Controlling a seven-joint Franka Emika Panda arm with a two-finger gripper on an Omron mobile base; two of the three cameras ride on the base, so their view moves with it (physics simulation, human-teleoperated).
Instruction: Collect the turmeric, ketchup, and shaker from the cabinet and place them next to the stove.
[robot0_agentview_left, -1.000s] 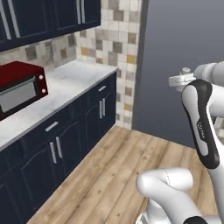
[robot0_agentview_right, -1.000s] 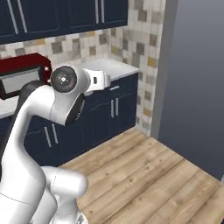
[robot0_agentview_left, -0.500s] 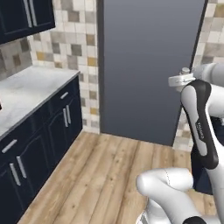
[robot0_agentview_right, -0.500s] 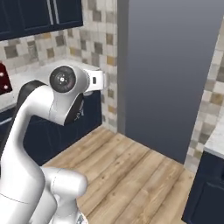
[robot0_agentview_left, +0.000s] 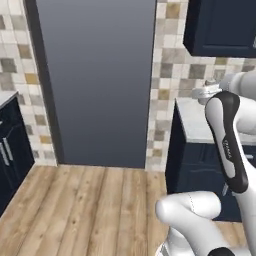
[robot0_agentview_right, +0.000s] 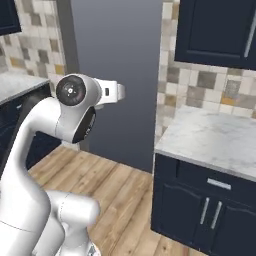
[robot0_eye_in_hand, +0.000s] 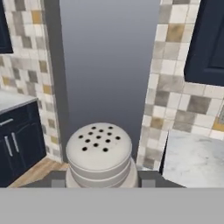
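my base has swung round over the last second: the red appliance that sat on my left has slid out of sight, only the end of its counter still showing there, and now both base cameras face a tall grey panel with wood floor in front of it and a navy base cabinet under a marble counter off to the right (that is the cameras turning, not the kitchen moving). a navy wall cabinet hangs above that counter, its door shut.

in the hand view the shaker sits right at the bottom between my finger tips, its holed, rounded top facing the lens, so i read the gripper as clenched on the shaker and carrying it. the arm itself looks tucked in the same folded pose across the turn, hand held high at about counter level in front of the grey panel.

i judge this to be the transit leg for the shaker: it is out of the cabinet and riding with me. i see no stove, turmeric or ketchup in these views, so the base needs to go on turning or driving until the cooktop comes up before i set anything down. the main thing to mind is the shaker shifting in the grip while the base swings.
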